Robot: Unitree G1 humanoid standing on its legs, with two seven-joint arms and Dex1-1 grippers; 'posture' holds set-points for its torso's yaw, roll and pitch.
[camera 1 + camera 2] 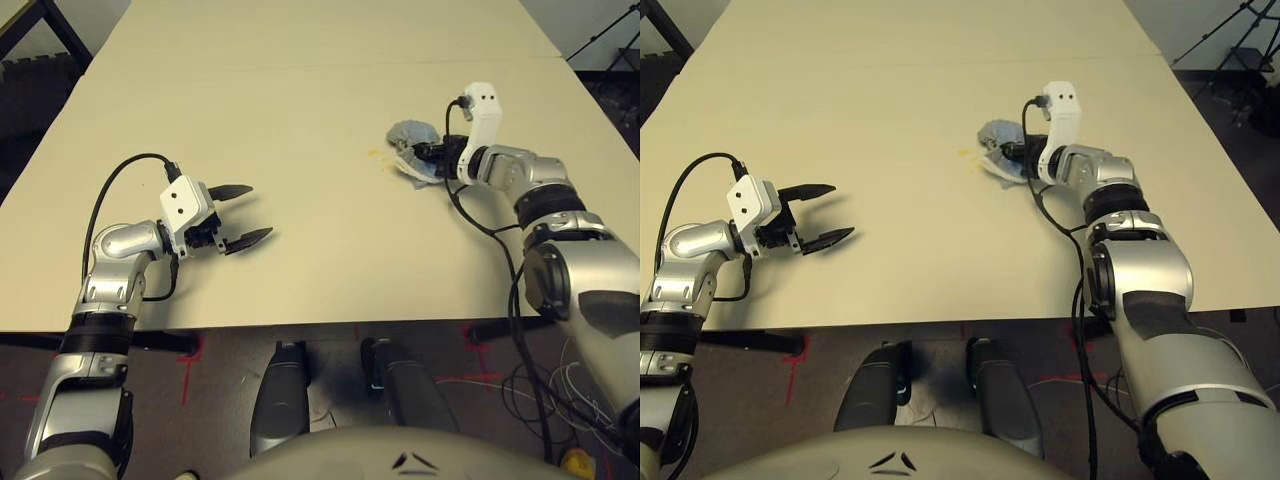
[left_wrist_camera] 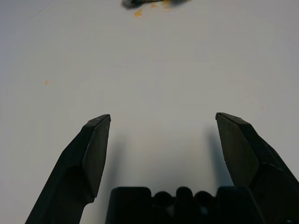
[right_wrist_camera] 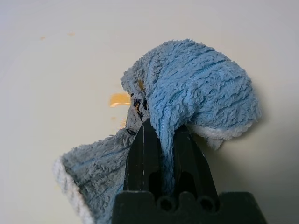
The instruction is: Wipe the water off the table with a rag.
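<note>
The rag (image 3: pixel 187 93) is pinched in the right end effector (image 3: pixel 163 135) just beside the water (image 3: pixel 119 99) on the tabletop (image 1: pixel 300 120), a sweep across being called for next, while the left end effector (image 1: pixel 245 215) is held open well away.

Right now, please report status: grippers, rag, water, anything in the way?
Right gripper shut on the rag, rag down on the table. Left gripper open, holding nothing. Yellow-orange water lies beside the rag. Nothing in the way.

A lab or test room: a bare cream table (image 1: pixel 300 120), red tape marks (image 1: pixel 190 355) and loose cables (image 1: pixel 590 395) on the dark floor.
</note>
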